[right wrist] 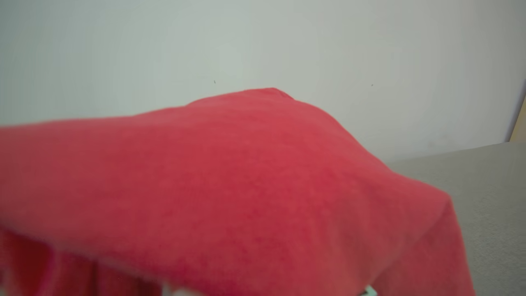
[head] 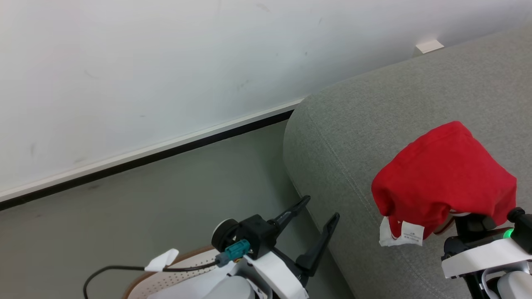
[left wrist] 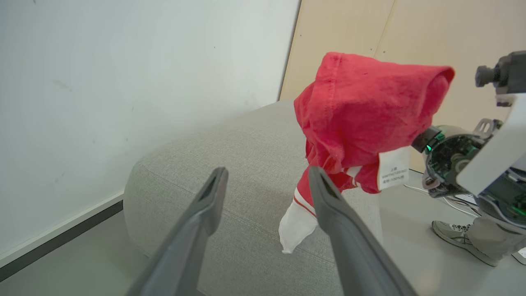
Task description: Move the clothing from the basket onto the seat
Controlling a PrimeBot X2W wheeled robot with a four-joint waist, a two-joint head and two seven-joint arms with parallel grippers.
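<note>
The red clothing hangs like a hood over my right gripper, above the grey seat. Its white label dangles at the lower edge, to the left of my right wrist. The fabric hides the right fingers completely. In the left wrist view the clothing trails a white-striped end down towards the seat. My left gripper is open and holds nothing, beside the seat's left edge. Part of the basket peeks out under my left arm. Red fabric blocks most of the right wrist view.
A white wall with a dark baseboard runs behind the grey floor. A person's shoe stands on the floor beyond the seat. A black cable loops from my left wrist. A beige panel stands behind the seat.
</note>
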